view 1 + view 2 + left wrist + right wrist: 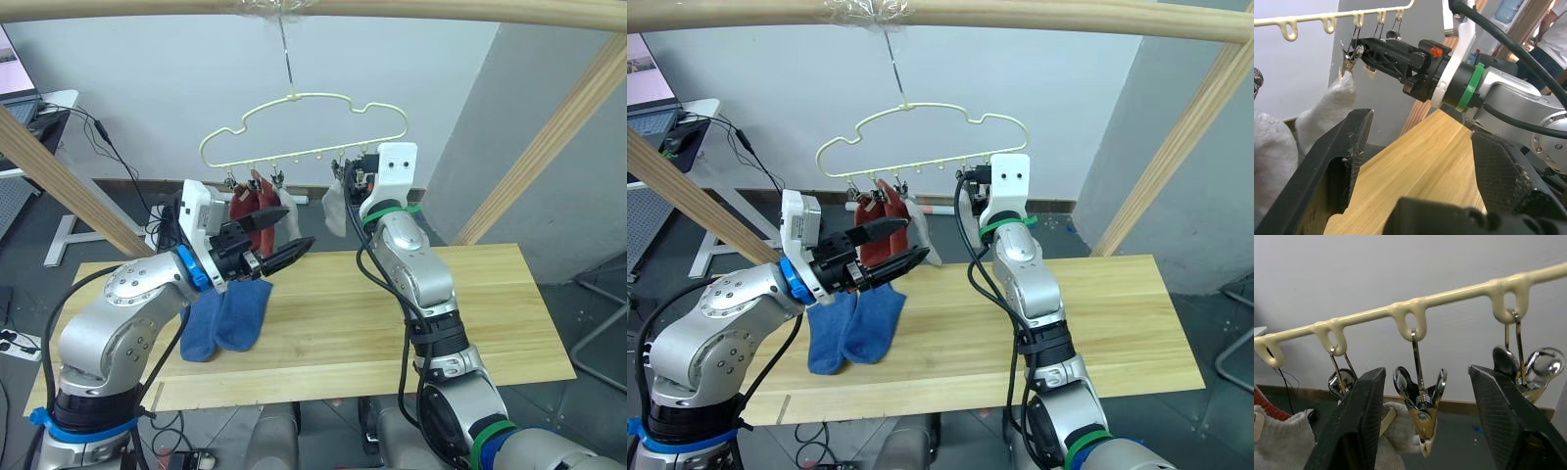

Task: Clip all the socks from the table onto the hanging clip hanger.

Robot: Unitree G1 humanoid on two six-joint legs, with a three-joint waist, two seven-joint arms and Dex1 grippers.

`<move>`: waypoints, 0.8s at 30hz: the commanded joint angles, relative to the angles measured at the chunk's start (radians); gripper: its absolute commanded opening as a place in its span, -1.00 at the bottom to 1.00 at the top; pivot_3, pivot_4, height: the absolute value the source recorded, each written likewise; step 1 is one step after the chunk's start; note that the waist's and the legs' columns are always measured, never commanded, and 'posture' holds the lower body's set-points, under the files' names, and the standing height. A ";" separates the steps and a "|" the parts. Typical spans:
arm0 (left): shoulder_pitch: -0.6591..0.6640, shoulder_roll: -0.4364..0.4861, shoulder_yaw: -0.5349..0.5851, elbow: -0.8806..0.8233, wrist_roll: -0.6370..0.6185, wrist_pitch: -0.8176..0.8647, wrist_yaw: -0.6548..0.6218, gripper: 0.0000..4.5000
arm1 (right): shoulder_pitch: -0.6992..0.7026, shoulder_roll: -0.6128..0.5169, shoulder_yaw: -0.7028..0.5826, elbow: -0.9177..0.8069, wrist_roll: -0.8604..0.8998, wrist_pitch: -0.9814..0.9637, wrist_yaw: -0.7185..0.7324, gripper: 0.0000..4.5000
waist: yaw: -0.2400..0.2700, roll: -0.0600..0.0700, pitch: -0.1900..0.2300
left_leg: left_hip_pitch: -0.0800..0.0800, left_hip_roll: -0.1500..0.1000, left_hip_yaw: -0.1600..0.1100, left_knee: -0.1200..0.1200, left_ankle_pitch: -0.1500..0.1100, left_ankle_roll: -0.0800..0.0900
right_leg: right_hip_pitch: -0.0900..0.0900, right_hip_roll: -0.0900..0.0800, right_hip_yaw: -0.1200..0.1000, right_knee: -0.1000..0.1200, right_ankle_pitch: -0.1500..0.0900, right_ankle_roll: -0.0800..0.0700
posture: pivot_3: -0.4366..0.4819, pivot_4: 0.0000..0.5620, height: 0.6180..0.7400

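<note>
Right wrist view: the right gripper [1422, 421] has its black fingers spread wide around a small grey metal clip [1420, 404] on the pale-yellow wire clip hanger [304, 127]. The left gripper [284, 240] gapes empty. Two blue knit socks [227, 315] lie on the light wood table [490, 313].

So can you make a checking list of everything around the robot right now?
Surface: table, light wood.
Job's things: two blue socks on the table; red socks and grey socks clipped on the clip hanger.
Clutter: nothing seen.
Grippers: left gripper open, holding nothing; right gripper open, jaws either side of a free clip.
Cables: black cables behind the table.
Surroundings: wooden frame poles, grey wall.
</note>
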 commanded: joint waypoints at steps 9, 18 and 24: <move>0.009 0.005 0.022 -0.050 -0.010 -0.018 0.005 0.62 | -0.036 0.073 0.022 -0.035 0.022 -0.010 -0.018 0.22 | 0.001 0.000 0.000 | 0.000 0.000 0.000 0.000 0.000 0.000 | 0.000 0.000 0.000 0.000 0.000 0.000 | 0.24 -0.03 1.00; 0.019 0.003 0.020 -0.062 -0.011 -0.023 0.007 0.62 | -0.045 0.072 0.022 -0.029 0.032 -0.018 -0.023 -0.67 | 0.001 0.000 0.000 | 0.000 0.000 0.000 0.000 0.000 0.000 | 0.000 0.000 0.000 0.000 0.000 0.000 | 0.26 -0.03 1.00; 0.040 -0.003 0.019 -0.077 -0.016 -0.022 0.011 0.62 | -0.048 0.057 0.033 -0.029 0.019 -0.024 -0.014 -0.95 | 0.002 0.000 0.000 | 0.000 0.000 0.000 0.000 0.000 0.000 | 0.000 0.000 0.000 0.000 0.000 0.000 | 0.25 -0.02 1.00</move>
